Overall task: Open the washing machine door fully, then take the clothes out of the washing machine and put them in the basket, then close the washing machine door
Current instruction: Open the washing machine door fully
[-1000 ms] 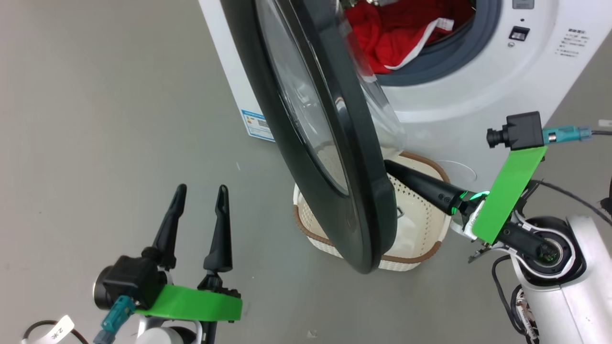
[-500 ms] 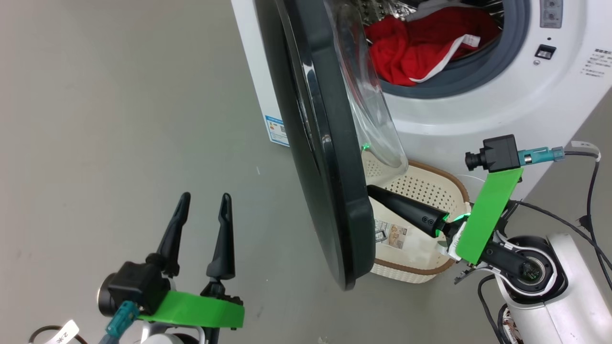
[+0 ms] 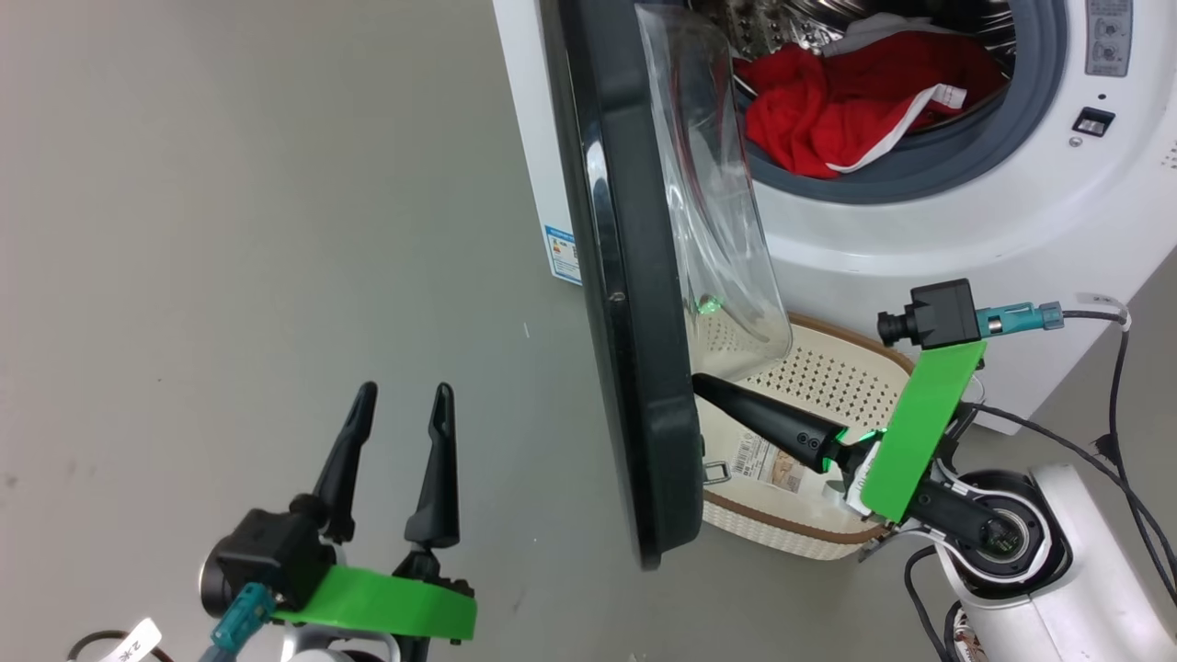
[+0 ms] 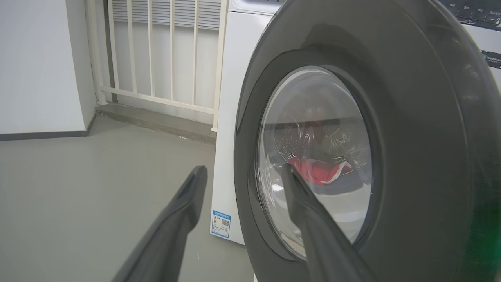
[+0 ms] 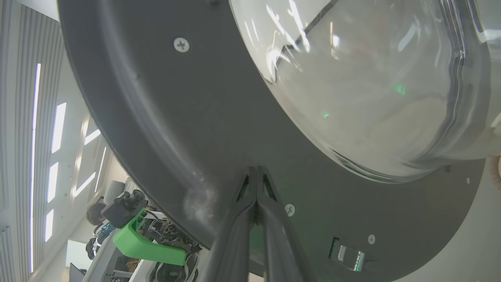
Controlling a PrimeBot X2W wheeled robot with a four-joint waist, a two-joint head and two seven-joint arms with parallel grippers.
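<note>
Right gripper (image 5: 256, 172), fingers pressed together, bore tip-first on the inner face of the half-open washing machine door (image 3: 634, 322), apparently to push it wider; left gripper (image 3: 405, 391) hung spread and idle, the clothes (image 3: 828, 119) lying in the drum.

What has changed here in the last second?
The washing machine door has swung further open, now nearly edge-on in the head view, with the shut right gripper pressed against its inner face. The view itself shifted too. Unchanged: the left gripper stays open and idle, the clothes lie inside the washing machine, and the basket sits below the door.
</note>
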